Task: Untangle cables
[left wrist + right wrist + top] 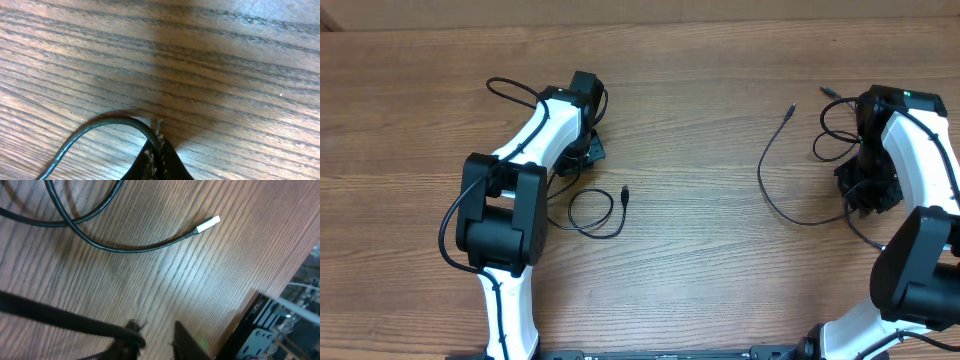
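One thin black cable (595, 213) lies in a small loop right of the left arm, its plug (625, 192) pointing up. My left gripper (588, 150) rests low on the table, and in the left wrist view it (159, 147) is shut on a curved black cable (107, 122). A second cable (761, 175) arcs across the right half of the table toward my right gripper (865, 195). In the right wrist view that gripper (157, 332) stands open, a black cable (60, 316) draped against its left finger. Beyond it lies another cable (125, 249) with a silver plug (214, 221).
The wooden table (700, 280) carries both arms. A further cable loop (830, 135) sits beside the right arm's wrist. The table's edge and a dark metal frame (270, 325) show close to the right gripper in its wrist view.
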